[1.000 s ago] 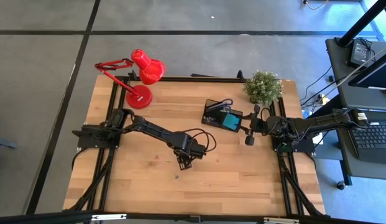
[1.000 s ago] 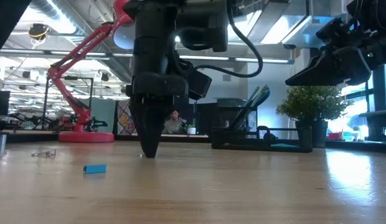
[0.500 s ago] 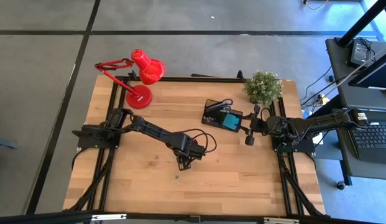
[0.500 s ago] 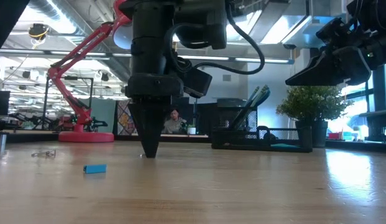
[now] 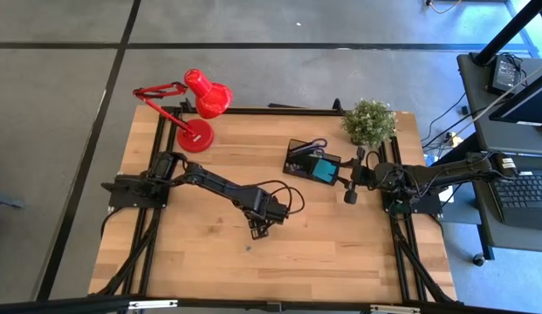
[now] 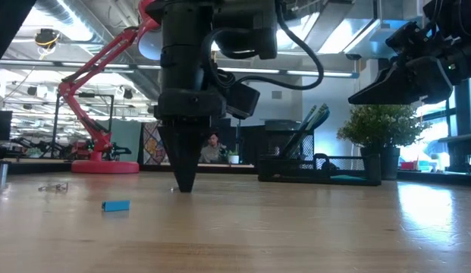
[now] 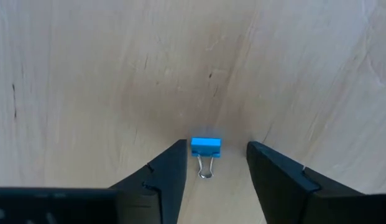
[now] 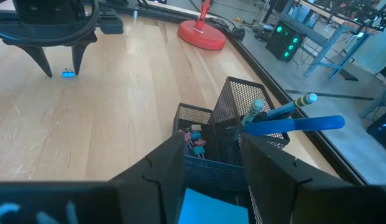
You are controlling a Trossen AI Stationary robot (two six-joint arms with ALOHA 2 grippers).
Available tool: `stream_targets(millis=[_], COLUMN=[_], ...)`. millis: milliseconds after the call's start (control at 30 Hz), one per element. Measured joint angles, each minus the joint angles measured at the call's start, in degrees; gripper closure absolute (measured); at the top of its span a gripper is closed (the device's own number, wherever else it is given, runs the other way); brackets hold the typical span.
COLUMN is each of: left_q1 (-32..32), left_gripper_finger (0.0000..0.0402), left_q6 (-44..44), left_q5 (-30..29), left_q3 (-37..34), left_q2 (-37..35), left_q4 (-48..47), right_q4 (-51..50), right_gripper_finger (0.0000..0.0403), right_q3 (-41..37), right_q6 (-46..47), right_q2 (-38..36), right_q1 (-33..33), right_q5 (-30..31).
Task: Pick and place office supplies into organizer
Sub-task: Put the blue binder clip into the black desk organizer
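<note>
A small blue binder clip (image 7: 206,148) lies flat on the wooden table with its wire handles toward the camera. My left gripper (image 7: 214,146) points straight down over it, open, with one finger on each side of the clip and not plainly touching it. From across the table the right wrist view shows the same clip (image 8: 68,74) between those fingers. The black mesh organizer (image 5: 312,161) holds blue-handled scissors, pens, a teal pad and small clips. My right gripper (image 5: 346,183) hovers open at the organizer's right side.
A red desk lamp (image 5: 201,109) stands at the far left corner and a potted plant (image 5: 369,122) at the far right, behind the organizer. A small silvery clip (image 6: 53,186) lies on the table in the low view's left. Bare wood lies around my left gripper (image 5: 257,231).
</note>
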Motion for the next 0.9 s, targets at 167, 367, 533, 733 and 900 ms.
stream_targets(millis=[167,367,533,733,900], left_q1=[-0.14,-0.77,-1.41,-1.75,-1.11], left_gripper_finger=[0.0268,0.0303,0.0322,0.0347,0.0352], left_q6=[-0.03,-0.05,-0.18,1.1,2.77], left_q5=[0.12,-0.26,-0.76,-1.28,-3.79], left_q3=[0.0,-1.03,-3.25,-2.43,1.31], left_q2=[0.0,-0.03,-0.49,-0.66,-0.96], left_q4=[0.39,1.03,2.44,2.36,1.99], right_q4=[0.0,0.0,0.0,0.01,0.08], right_gripper_finger=[0.0241,0.0241,0.0241,0.0241,0.0241], right_q3=[0.0,0.0,0.0,0.0,0.0], right_q6=[0.0,0.0,0.0,0.0,0.0], right_q2=[0.0,0.0,0.0,0.0,-0.02], right_q1=[0.0,0.0,0.0,0.0,0.0], right_q5=[0.0,0.0,0.0,0.0,0.02])
